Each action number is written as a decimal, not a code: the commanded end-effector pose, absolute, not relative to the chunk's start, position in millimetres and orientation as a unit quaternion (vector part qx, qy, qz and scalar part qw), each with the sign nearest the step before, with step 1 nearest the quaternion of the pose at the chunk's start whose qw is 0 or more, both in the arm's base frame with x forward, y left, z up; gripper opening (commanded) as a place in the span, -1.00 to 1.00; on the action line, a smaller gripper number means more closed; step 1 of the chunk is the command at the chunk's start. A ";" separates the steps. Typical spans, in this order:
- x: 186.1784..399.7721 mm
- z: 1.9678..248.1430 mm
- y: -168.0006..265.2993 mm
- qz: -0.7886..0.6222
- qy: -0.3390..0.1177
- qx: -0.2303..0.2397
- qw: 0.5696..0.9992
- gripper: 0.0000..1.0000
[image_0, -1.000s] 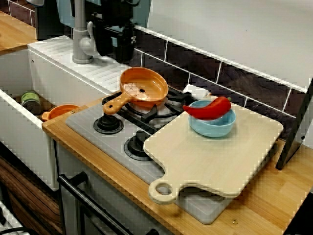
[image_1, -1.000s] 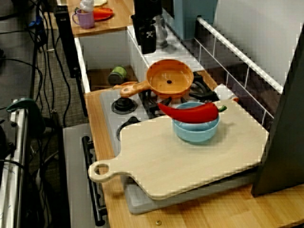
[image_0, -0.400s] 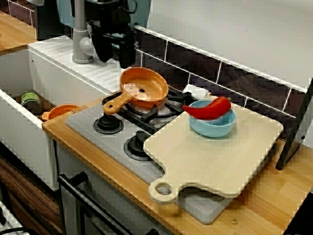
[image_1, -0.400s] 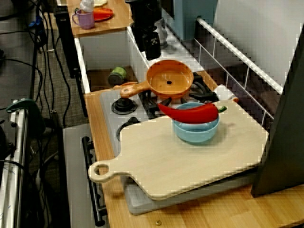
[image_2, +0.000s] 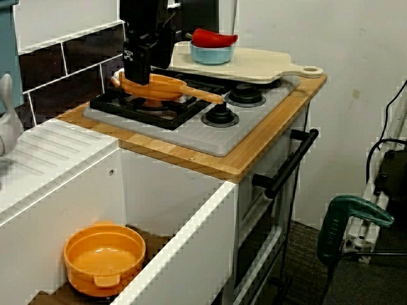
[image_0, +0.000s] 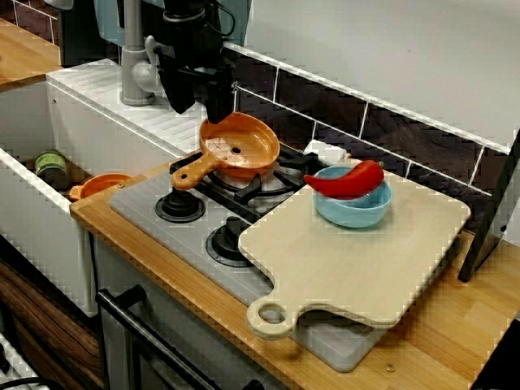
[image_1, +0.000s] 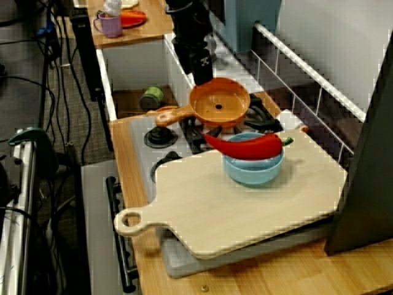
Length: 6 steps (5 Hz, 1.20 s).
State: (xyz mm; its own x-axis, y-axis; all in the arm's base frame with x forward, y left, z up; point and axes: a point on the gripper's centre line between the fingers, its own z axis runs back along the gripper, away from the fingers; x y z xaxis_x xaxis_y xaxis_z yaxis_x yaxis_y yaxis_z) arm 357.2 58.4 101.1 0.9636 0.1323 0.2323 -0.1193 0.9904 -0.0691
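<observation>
My black gripper (image_0: 199, 106) hangs open just above the far left rim of an orange pan (image_0: 240, 146); nothing is between its fingers. The pan sits on the stove's back burner with its handle (image_0: 187, 172) pointing toward the front left. In the view from the board end the gripper (image_1: 201, 69) is right behind the pan (image_1: 219, 104). Seen from the sink side, the gripper (image_2: 137, 63) stands over the pan (image_2: 156, 87). A blue bowl (image_0: 353, 208) with a red chili pepper (image_0: 346, 179) across its top rests on a wooden cutting board (image_0: 357, 264).
The grey stove (image_0: 183, 231) has two front knobs. To its left, a white sink holds an orange bowl (image_2: 105, 257) and a green can (image_0: 50, 169). A grey faucet (image_0: 135, 65) rises behind the gripper. A dark panel (image_1: 368, 153) leans at the board's far end.
The gripper has come down and to the right, from beside the faucet to the far rim of the orange pan. Pan, bowl and pepper have not moved.
</observation>
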 end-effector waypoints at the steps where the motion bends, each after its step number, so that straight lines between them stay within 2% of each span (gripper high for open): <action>1: 368.7 108.4 62.2 0.067 -0.149 -0.009 0.987 1.00; 5: 378.8 99.2 62.1 0.068 -0.159 0.006 0.985 1.00; 6: 379.8 98.1 59.5 0.064 -0.159 0.014 0.985 -1.00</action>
State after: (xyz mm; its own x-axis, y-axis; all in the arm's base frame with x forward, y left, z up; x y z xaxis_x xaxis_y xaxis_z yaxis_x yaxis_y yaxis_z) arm 372.9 58.9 82.3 0.9539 0.1348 0.2682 -0.1403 0.9901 0.0012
